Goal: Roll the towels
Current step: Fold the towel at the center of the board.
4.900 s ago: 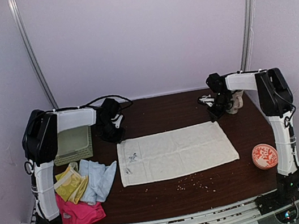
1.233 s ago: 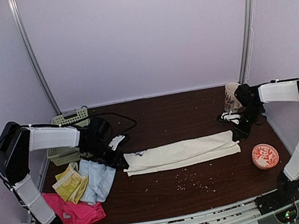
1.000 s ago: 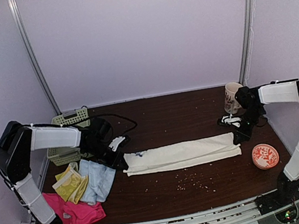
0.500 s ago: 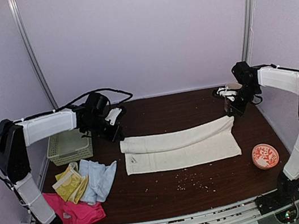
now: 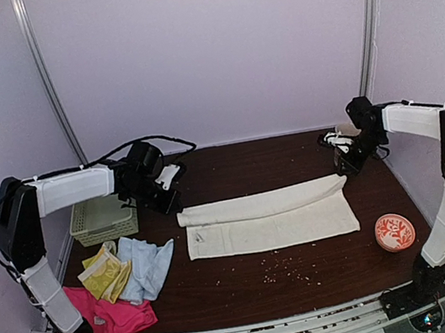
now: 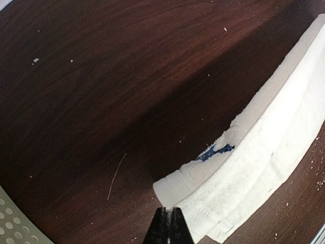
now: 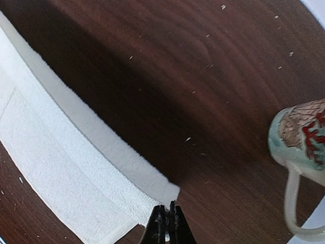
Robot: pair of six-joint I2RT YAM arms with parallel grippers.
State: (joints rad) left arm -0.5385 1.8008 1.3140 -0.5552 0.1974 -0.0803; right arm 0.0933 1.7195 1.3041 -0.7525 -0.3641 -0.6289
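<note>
Cream towel (image 5: 270, 220) is laid lengthwise across the table (image 5: 247, 162), far edge doubled over. Blue towel (image 5: 147, 265), yellow towel (image 5: 104, 273) and pink towel (image 5: 118, 316) are heaped near left, beside the basket (image 5: 107, 218). A red disc (image 5: 394, 232) is set near right. Mug (image 7: 299, 137) is cut off at the frame edge. Left gripper (image 6: 169, 223) and right gripper (image 7: 167, 221) are pressed together at the cream towel's far corners; whether cloth is nipped cannot be told.

The cream-white terry towel (image 5: 270, 220) lies mid-frame on the dark wooden table (image 5: 247, 162), the pale green slotted plastic basket (image 5: 105, 219) to its left, three heaped coloured cloth towels (image 5: 141, 270) below that basket at lower left, the round red-patterned disc (image 5: 394, 232) at lower right.
</note>
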